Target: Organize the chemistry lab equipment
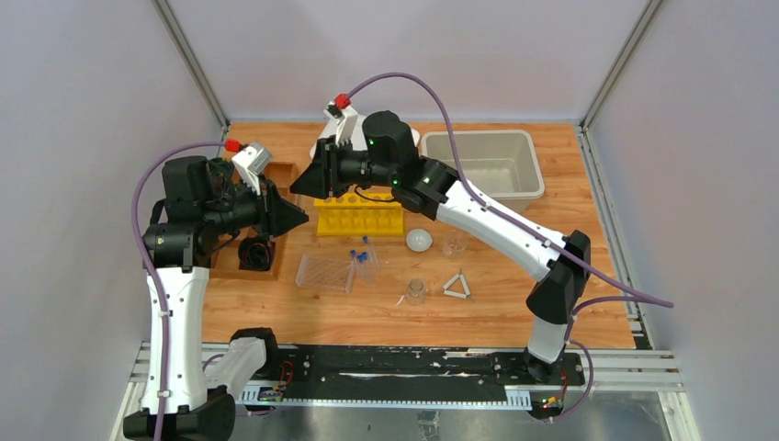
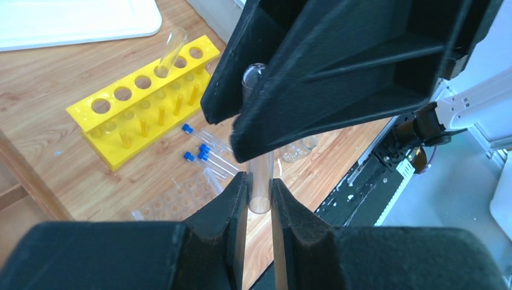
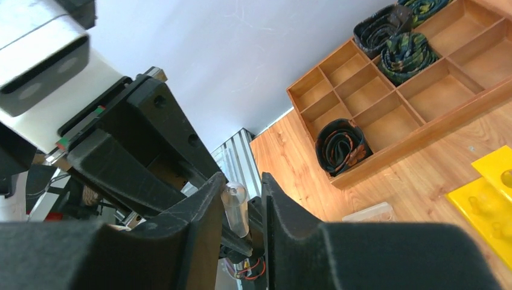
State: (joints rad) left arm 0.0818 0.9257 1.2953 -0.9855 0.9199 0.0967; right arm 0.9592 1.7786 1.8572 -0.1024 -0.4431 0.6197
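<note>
A clear test tube [image 2: 260,194] hangs in the air, with my left gripper [image 2: 258,187] shut on its open end. My right gripper [image 3: 241,193] has its jaws around the tube's round end [image 3: 235,208]; the tube touches one finger and a gap shows at the other. Both grippers meet above the table's left part [image 1: 299,202]. Below lie blue-capped tubes [image 1: 363,257], a clear plastic rack [image 1: 324,272], two small beakers [image 1: 416,291] [image 1: 454,244], a white dome [image 1: 419,240] and a white triangle [image 1: 457,286].
A yellow tube rack [image 1: 360,218] stands behind the loose pieces, with one clear tube leaning in it [image 2: 171,48]. A grey bin [image 1: 482,161] sits at the back right. A wooden divided tray [image 3: 386,90] holding coiled straps lies at the left.
</note>
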